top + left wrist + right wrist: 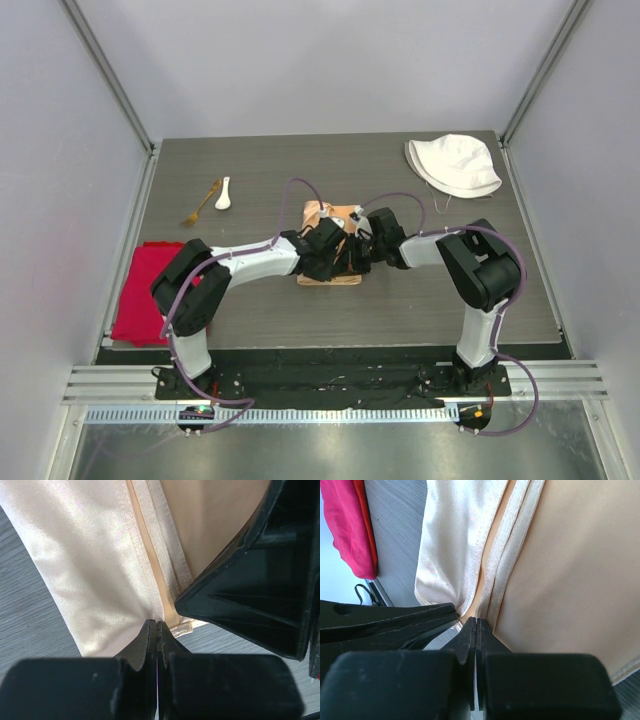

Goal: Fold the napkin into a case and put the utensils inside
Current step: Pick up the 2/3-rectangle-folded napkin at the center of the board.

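Note:
The peach-orange napkin lies folded at the table's middle, mostly hidden under both wrists. Up close, its shiny layers and stitched hems run to a crease at my jaws. My left gripper is shut with its tips pinching the napkin's near edge. My right gripper is shut on the same napkin right beside it; the two grippers almost touch. The utensils lie at the back left: a white spoon and a thin gold fork beside it.
A bright red cloth lies at the table's left edge. A white fabric hat sits at the back right. Dark wood-grain table runs to walls on three sides.

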Robot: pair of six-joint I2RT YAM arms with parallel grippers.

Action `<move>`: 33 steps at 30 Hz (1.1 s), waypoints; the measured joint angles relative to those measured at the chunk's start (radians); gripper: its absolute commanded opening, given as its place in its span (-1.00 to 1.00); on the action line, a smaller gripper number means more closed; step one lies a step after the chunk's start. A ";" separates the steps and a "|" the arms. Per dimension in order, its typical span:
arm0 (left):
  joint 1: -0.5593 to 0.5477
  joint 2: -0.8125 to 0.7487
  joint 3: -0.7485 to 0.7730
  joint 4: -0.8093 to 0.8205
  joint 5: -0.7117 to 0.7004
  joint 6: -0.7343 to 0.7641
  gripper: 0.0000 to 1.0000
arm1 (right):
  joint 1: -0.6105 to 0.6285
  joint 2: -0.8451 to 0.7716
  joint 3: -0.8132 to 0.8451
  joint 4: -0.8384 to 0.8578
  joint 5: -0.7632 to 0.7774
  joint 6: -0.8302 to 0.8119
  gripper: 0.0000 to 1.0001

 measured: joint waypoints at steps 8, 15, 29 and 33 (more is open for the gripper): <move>0.000 -0.001 0.023 0.004 0.038 -0.006 -1.00 | 0.000 0.005 0.000 0.007 -0.005 0.000 -0.98; 0.000 0.003 0.043 0.012 0.073 -0.027 -1.00 | 0.000 0.005 0.000 0.007 -0.007 0.000 -0.98; 0.019 0.041 0.016 0.089 0.103 -0.089 -1.00 | -0.019 -0.111 -0.006 -0.126 0.094 0.011 -0.82; 0.021 0.046 0.011 0.119 0.105 -0.103 -1.00 | -0.030 -0.198 0.023 -0.190 0.124 -0.002 -0.60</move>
